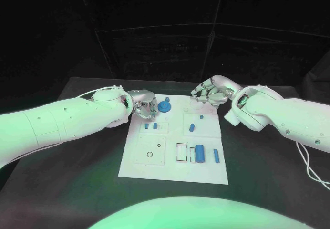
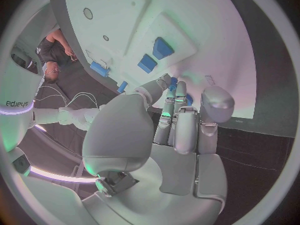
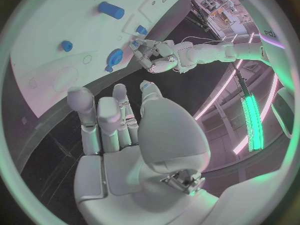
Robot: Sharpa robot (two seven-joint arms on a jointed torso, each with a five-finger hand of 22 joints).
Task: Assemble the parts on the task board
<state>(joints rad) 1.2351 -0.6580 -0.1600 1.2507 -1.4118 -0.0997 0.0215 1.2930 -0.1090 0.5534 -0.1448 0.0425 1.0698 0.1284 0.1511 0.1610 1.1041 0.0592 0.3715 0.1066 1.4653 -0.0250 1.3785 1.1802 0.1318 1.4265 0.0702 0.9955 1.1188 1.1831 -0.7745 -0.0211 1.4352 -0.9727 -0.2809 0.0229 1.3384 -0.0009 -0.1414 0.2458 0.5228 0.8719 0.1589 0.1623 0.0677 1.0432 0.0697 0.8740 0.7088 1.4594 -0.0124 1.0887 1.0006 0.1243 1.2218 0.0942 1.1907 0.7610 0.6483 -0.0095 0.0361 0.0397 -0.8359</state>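
A black counter (image 1: 82,181) carries the work, its surface dark and matte. Thin white cables (image 1: 311,168) trail across it near its right edge.

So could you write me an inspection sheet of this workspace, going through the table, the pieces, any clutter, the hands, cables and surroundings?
Surface: black table, with the white task board in its middle.
Job's things: blue round part near the board's far edge; blue cylinder and small blue parts further along the board.
Clutter: nothing seen.
Hands: left hand at the board's far left corner, beside the round part; whether it touches it cannot be told. Right hand beyond the far edge, fingers apart, holding nothing.
Cables: a thin white cable by the right arm.
Surroundings: dark behind the table.
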